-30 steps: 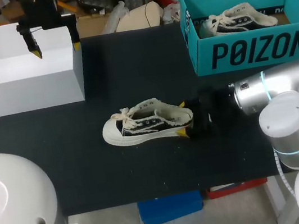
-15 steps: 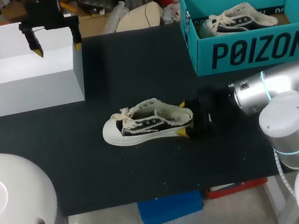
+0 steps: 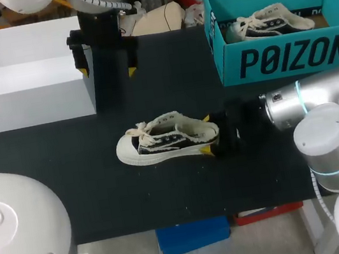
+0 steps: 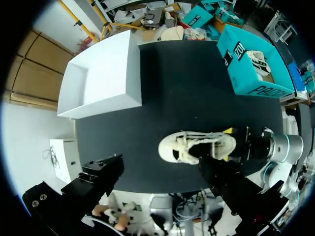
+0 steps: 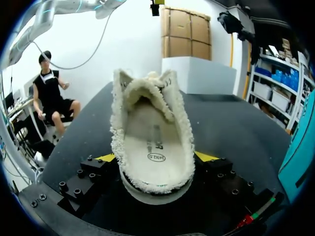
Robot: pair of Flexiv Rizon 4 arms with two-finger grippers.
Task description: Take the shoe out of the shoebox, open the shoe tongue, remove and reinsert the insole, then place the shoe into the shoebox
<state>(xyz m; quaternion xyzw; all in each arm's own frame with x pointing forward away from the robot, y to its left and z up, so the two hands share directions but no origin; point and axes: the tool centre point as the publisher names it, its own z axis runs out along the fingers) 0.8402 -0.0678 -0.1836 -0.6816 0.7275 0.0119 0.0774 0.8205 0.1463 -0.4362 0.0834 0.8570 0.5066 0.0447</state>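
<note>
Cream fleece and canvas: the shoe [image 3: 166,139], sole-down in the middle of the black worktop [image 3: 167,192], well apart from the teal shoebox [image 3: 294,56]. Clamped at the heel by the right claw [image 5: 156,157], a yellow tip pressed against each side. Over the far part of the worktop, just beside the white box [image 3: 24,108], the left claw [image 3: 107,71], fingers spread and holding nothing.

Probably next: bringing that left claw down on the tongue [image 5: 146,93].

Possible trouble from here, by judgement only:
- Snagging the laces [image 3: 139,132] instead of the tongue, then dragging the shoe forward out of the heel grip.
- Pinching only soft fleece and slipping off.
- Pressing down too hard, twisting the heel between the yellow tips or tipping the toe.
- With so narrow an opening, catching the edge of the insole [image 5: 152,147] and buckling it rather than lifting it clean.
- Crowding two claws over one small shoe.
- Later, a crooked return into the shoebox, already occupied by a second shoe [image 3: 266,21].
</note>
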